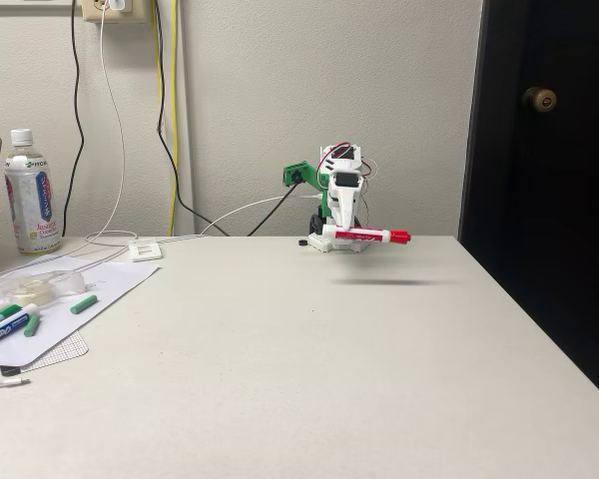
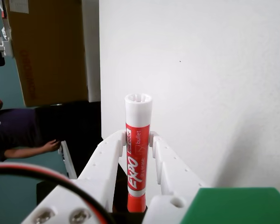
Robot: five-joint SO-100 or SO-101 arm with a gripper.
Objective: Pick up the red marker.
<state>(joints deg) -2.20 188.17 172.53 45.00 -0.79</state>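
Above the far part of the pale grey table (image 1: 309,369), one red marker (image 1: 371,236), a short thick dry-erase pen with a white barrel, red label and red cap, hangs clear of the surface, its blurred shadow lying on the tabletop below it. The single white two-fingered hand (image 1: 345,237) of the green and white arm pinches it across the barrel. In the fixed view its long axis runs level, roughly along the table's far edge, with the red cap pointing to the right of that view and the barrel's other end pointing to the left. In the wrist view the red marker (image 2: 137,154) stands up the middle of the picture, its white end nearest the camera, and the hand (image 2: 137,140) presses one white finger against each side of the label.

At the left of the fixed view lie a sheet of white paper (image 1: 100,289) carrying one blue-labelled marker (image 1: 2,329) and two loose green caps (image 1: 83,303); further markers there are too crowded to count. One clear plastic bottle (image 1: 31,195) stands behind them near the wall.

In the wrist view a person (image 2: 18,135) in a dark shirt appears at the left, beside one brown cardboard box (image 2: 49,51).
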